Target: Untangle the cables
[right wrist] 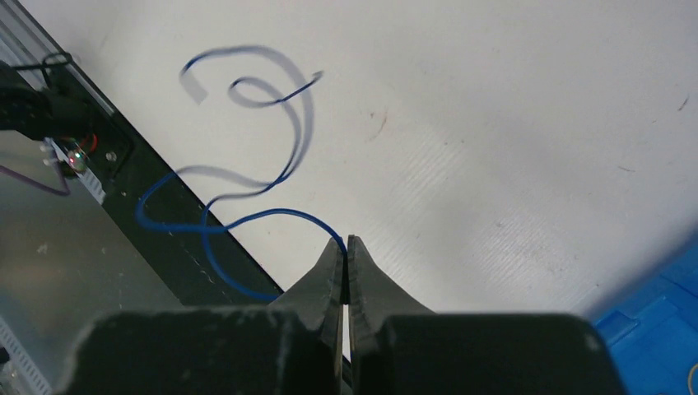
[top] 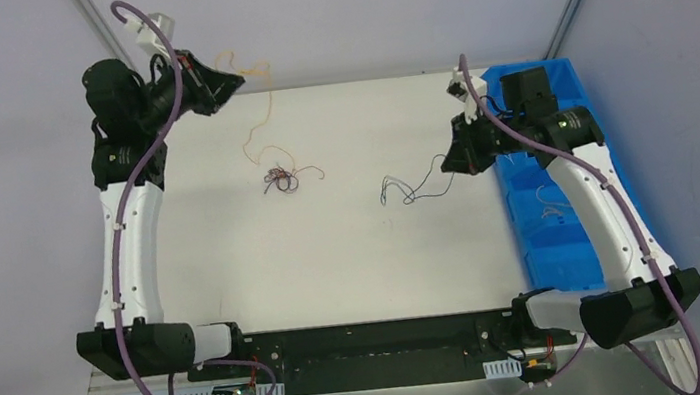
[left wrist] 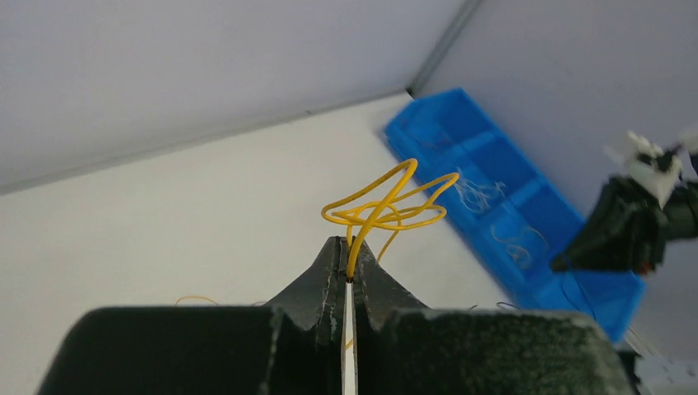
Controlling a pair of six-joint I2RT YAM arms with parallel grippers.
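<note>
While the left tool clamps an orange wire held above the counter, the right tool pinches a blue wire. A knotted clump lies on the counter between them.

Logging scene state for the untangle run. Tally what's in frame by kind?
grippers: 2 (left gripper, right gripper)
gripped wires: 2 (orange wire, blue wire)
knotted clump: 1, strands too fine to count
blue bin: 1
Total: 6
</note>
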